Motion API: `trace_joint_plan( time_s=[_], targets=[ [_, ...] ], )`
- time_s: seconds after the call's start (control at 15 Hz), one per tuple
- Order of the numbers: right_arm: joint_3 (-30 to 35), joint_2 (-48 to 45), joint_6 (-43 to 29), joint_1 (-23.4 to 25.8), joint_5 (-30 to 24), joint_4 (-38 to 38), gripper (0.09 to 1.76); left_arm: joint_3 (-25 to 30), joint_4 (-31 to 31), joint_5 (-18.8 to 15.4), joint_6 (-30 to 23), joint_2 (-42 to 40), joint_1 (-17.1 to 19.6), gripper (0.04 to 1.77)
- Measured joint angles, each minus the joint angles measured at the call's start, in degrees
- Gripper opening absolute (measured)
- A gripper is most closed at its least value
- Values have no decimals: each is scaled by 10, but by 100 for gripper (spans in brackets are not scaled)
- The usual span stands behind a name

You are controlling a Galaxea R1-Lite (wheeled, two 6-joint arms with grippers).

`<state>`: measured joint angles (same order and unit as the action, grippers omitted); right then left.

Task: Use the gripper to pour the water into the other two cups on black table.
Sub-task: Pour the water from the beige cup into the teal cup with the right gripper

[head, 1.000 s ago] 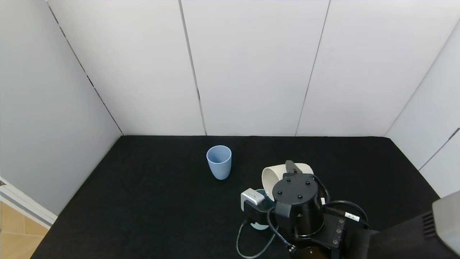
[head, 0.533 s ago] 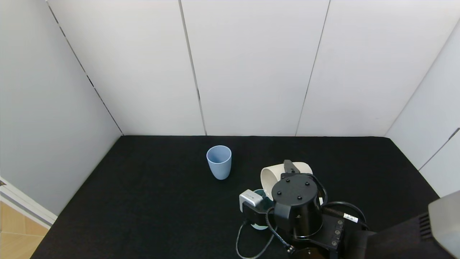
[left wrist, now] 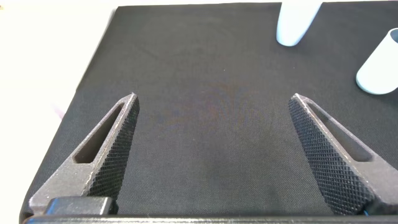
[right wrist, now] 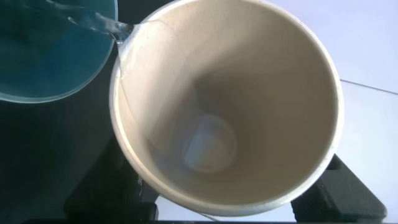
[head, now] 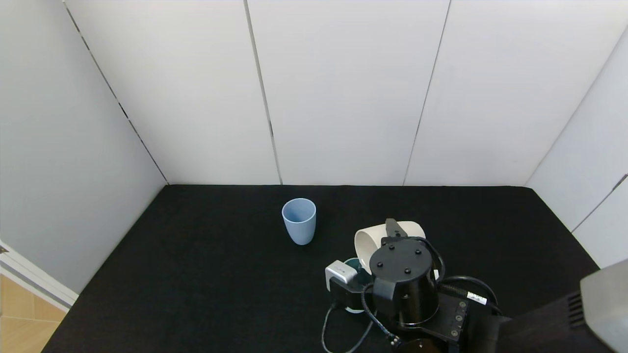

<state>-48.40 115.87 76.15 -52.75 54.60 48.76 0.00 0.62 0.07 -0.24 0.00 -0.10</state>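
My right gripper [head: 392, 234] is shut on the cream cup [head: 371, 239], which it holds tipped on its side over the mint green cup [head: 353, 267]. In the right wrist view the cream cup [right wrist: 224, 106] is nearly empty. A thin stream of water [right wrist: 102, 25] runs off its lip into the green cup's teal inside [right wrist: 43, 56]. My wrist hides most of the green cup in the head view. The pale blue cup [head: 299, 220] stands upright on the black table [head: 196, 274], apart to the left. My left gripper [left wrist: 212, 102] hangs open over bare table, with nothing between its fingers.
White wall panels [head: 343, 98] close the table at the back and both sides. The table's left edge [head: 68, 314] drops to a wooden floor. Black cables [head: 343, 338] hang from my right wrist. Two pale cups [left wrist: 298, 22] show far off in the left wrist view.
My right gripper and the tipped cream cup have hardly moved over the green cup. The blue cup has not moved.
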Motion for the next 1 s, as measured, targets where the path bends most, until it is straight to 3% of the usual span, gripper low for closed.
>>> trace_joint_plan(
  time_s=[1.0],
  targets=[
    [4, 0, -10, -3, -6, 28, 127, 0, 0, 0, 0, 0, 0, 172]
  ],
)
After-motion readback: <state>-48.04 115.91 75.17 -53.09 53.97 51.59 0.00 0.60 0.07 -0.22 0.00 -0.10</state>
